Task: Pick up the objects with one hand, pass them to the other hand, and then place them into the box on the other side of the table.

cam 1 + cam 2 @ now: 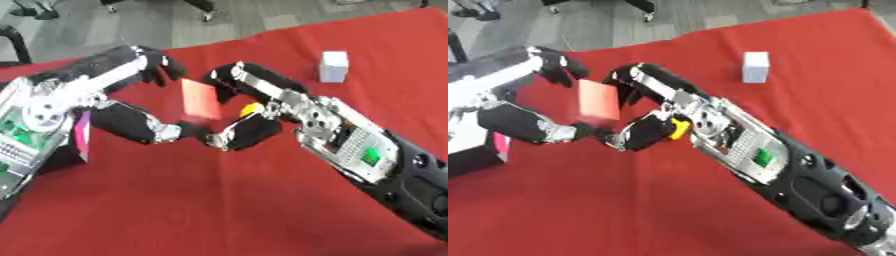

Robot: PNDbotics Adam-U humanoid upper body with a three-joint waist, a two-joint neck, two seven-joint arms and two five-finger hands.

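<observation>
An orange-red block (pixel 200 99) hangs upright above the red table (pixel 219 210), between my two hands. My left hand (pixel 144 67) comes in from the left, its fingers open just above the block's upper left corner and its thumb (pixel 166 131) under the lower edge. My right hand (pixel 262 87) reaches from the right; its fingers curl against the block's upper right edge and its thumb (pixel 243 134) sits just below. The two thumbs touch beneath the block. The block's lower edge is blurred.
A small white box (pixel 333 66) stands on the cloth at the back right. A small yellow thing (pixel 251 109) lies on the table, partly hidden behind my right hand. A dark box with a pink side (pixel 81 135) shows under my left arm.
</observation>
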